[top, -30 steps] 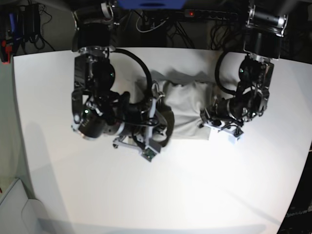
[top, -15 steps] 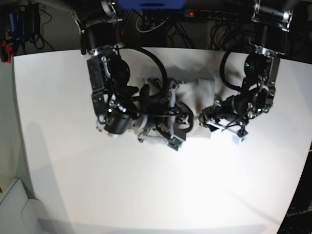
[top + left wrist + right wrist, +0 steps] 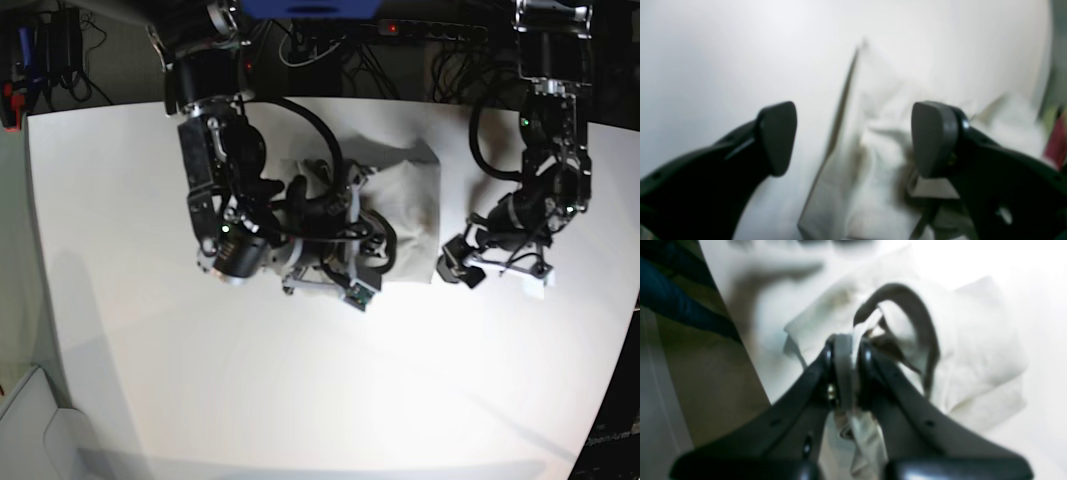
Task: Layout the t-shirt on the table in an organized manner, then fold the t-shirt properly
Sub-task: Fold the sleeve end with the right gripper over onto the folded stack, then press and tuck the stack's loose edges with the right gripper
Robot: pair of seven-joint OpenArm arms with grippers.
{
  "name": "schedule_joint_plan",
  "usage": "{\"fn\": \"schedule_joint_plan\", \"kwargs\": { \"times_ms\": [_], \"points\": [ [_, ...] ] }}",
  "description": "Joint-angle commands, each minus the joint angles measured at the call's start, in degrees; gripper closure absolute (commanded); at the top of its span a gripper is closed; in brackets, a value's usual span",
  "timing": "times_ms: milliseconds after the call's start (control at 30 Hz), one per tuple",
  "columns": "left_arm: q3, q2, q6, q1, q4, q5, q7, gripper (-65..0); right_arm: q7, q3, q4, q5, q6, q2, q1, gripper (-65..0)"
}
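Cloth of the t-shirt (image 3: pixel 405 215) lies bunched near the far middle of the white desk (image 3: pixel 300 400). Right tool (image 3: pixel 848 350) is clamped on a fold of it, lifting the fabric. Left tool (image 3: pixel 853 140) hangs just beside the shirt's edge, prongs wide apart, gripping nothing
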State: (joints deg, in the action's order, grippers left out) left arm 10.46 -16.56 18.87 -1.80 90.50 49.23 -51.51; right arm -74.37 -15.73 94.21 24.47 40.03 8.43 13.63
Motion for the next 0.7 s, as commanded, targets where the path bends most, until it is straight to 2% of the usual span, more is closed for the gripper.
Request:
{"fn": "schedule_joint_plan", "kwargs": {
  "times_ms": [0, 100, 233, 400, 533, 667],
  "points": [
    [3.74, -0.19, 1.21, 0.70, 1.77, 1.80, -0.23, -52.2, 1.36, -0.05, 1.04, 1.42, -0.03, 0.57, 1.89, 0.0],
    [10.07, -0.10, 1.21, 3.34, 1.77, 1.71, 0.12, -52.1, 1.36, -0.32, 1.04, 1.42, -0.03, 0.57, 2.77, 0.0],
    [12.18, -0.37, 1.21, 4.75, -1.05, 1.18, 0.12, -50.2, 1.36, -0.41, 1.04, 1.42, -0.03, 0.57, 3.47, 0.0],
    [12.27, -0.63, 1.21, 4.84, -3.07, 1.27, -0.32, -34.0, 2.15, -1.37, -3.97, 1.42, -0.03, 0.57, 6.20, 0.0],
    [11.92, -0.19, 1.21, 5.19, -3.07, 1.54, -0.41, -24.4, 5.23, -2.96, -8.90, 1.42, -0.03, 0.57, 6.81, -0.8],
    [11.83, -0.10, 1.21, 5.45, -3.07, 1.54, 0.12, -23.8, 6.98, -5.59, -9.34, 1.42, -0.03, 0.57, 6.90, -3.8]
  ]
}}
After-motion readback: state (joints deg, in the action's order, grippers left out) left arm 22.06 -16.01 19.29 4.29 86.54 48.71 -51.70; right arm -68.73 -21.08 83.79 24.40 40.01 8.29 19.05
